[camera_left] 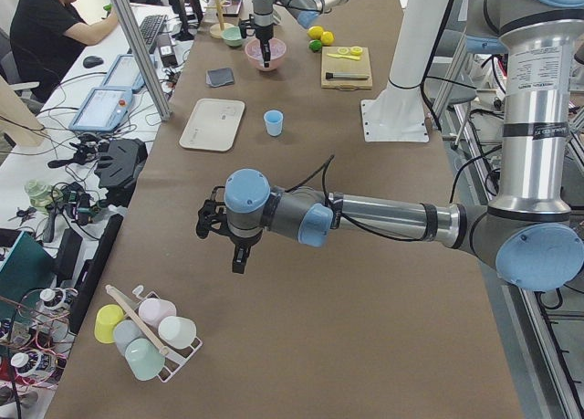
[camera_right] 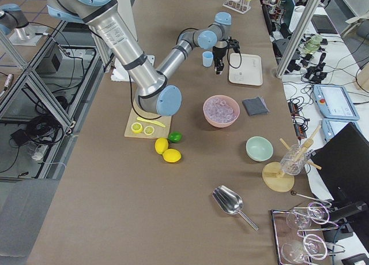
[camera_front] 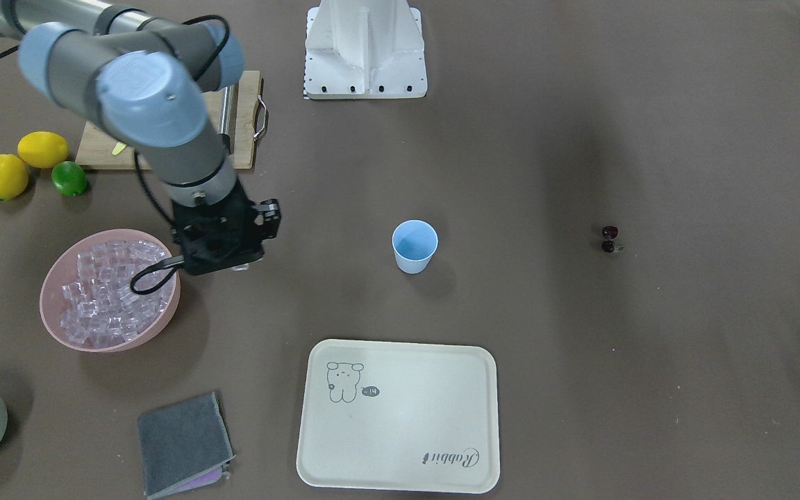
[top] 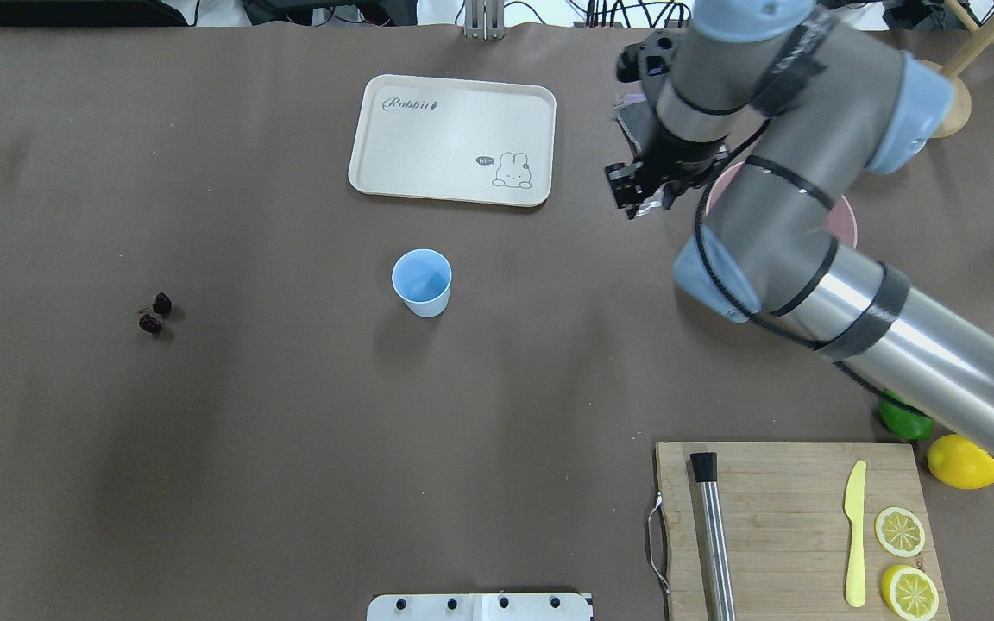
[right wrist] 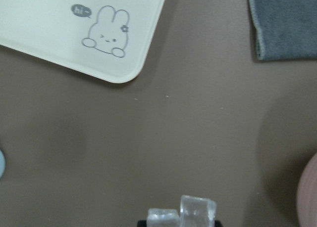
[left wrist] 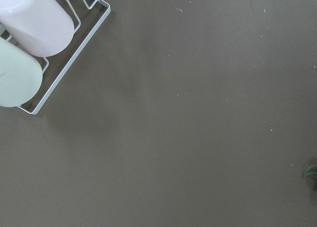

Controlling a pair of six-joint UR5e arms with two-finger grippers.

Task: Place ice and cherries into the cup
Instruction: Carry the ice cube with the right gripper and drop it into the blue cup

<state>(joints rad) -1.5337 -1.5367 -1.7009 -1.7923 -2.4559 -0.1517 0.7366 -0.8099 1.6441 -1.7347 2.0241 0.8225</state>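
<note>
Two cubes of ice [right wrist: 197,211] pinched between the right fingers [top: 632,190]; cup [camera_front: 414,245] at mid-frame.
They look light, hard and slick, so flat faces probably give the surest hold. More fill the pink bowl [camera_front: 49,309] at lower left; the cherries [camera_front: 609,239] lie on the bench at right. Whether the left fingers [camera_left: 213,225] are open, I cannot tell.

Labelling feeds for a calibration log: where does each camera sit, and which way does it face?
Front-facing: across the table, facing the robot's base; right arm shows.
Overhead: behind the robot, looking down; right arm only.
Exterior left: table's end, left arm near.
Exterior right: opposite end, right arm near.
Left wrist: down on cup rack; no body.
Right wrist: down on tray; right gripper holds ice.
Front-facing and overhead share the cup.
</note>
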